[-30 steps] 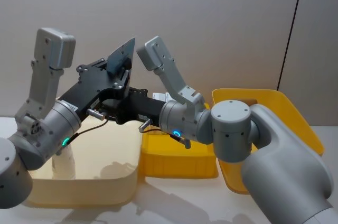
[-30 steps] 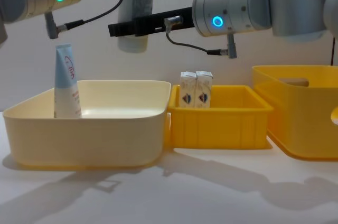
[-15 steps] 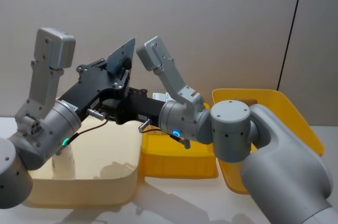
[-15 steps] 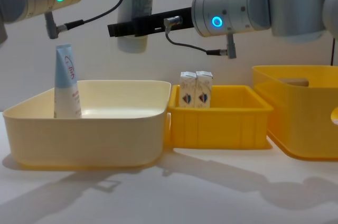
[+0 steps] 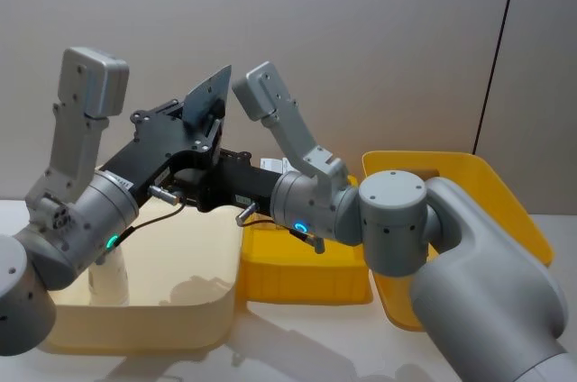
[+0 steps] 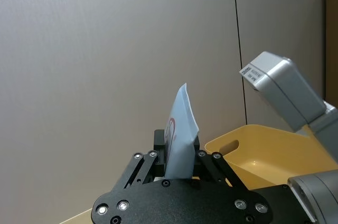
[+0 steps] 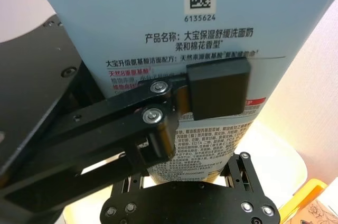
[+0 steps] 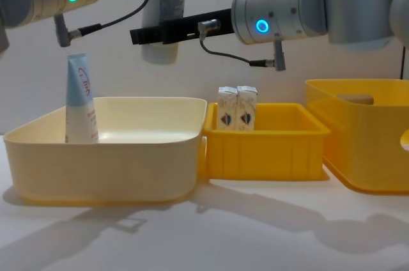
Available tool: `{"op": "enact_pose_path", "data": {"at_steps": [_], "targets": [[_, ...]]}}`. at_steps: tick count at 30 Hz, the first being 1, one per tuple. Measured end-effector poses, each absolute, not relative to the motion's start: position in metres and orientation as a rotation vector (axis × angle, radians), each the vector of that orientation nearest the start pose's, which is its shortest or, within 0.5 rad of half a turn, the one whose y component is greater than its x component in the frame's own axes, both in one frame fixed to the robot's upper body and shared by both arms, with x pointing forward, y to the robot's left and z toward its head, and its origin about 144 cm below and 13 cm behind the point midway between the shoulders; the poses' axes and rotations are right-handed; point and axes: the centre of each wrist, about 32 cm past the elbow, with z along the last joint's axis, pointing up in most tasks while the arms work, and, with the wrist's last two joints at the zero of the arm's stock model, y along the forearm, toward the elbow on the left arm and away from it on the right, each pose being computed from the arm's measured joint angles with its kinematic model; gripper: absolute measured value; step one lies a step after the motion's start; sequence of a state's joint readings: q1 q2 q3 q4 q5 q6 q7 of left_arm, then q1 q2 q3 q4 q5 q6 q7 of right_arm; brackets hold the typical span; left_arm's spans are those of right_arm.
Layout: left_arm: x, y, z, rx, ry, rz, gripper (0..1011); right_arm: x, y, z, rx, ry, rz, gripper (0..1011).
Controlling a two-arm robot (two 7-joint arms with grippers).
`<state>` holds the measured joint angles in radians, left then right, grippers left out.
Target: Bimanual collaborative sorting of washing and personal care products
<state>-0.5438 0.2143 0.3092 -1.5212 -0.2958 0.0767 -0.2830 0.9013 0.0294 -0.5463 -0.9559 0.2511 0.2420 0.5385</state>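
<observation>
A pale-blue-and-white squeeze tube (image 8: 163,9) hangs cap down, high above the cream bin (image 8: 102,162). My left gripper (image 6: 179,155) is shut on it, and the crimped end (image 5: 207,94) sticks up past the fingers. My right gripper (image 8: 158,31) reaches in from the right and is shut across the same tube; one finger pad (image 7: 216,89) lies flat on the printed back (image 7: 211,28). A second tube (image 8: 80,101) stands upright at the cream bin's near side, left of the middle. Two small white cartons (image 8: 237,108) stand side by side in the small yellow bin (image 8: 268,149).
A large yellow bin (image 8: 364,137) stands at the right, next to the small one. The three bins sit in a row on a white table (image 8: 211,232), with bare tabletop in front. A grey wall is close behind.
</observation>
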Motion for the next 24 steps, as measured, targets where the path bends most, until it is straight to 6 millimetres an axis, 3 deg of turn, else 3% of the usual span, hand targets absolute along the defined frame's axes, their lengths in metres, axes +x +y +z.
{"op": "enact_pose_path", "data": {"at_steps": [6, 14, 17, 18, 24], "targets": [[0.5687, 0.1965, 1.3209, -0.196, -0.292, 0.978, 356, 0.6522, -0.1041, 1.3153, -0.184, -0.083, -0.644, 658], [0.5687, 0.1965, 1.3209, -0.196, -0.292, 0.978, 645, 0.6523, -0.1047, 1.3153, -0.185, -0.083, -0.646, 658], [0.5687, 0.1966, 1.3209, -0.196, -0.292, 0.978, 701, 0.6523, -0.1052, 1.3158, -0.185, -0.084, -0.652, 658], [0.5687, 0.1966, 1.3209, -0.196, -0.292, 0.978, 770, 0.6524, -0.1063, 1.3165, -0.184, -0.085, -0.66, 658], [0.5687, 0.1966, 1.3208, -0.196, -0.292, 0.978, 916, 0.6524, -0.1128, 1.3197, -0.182, -0.087, -0.71, 658]]}}
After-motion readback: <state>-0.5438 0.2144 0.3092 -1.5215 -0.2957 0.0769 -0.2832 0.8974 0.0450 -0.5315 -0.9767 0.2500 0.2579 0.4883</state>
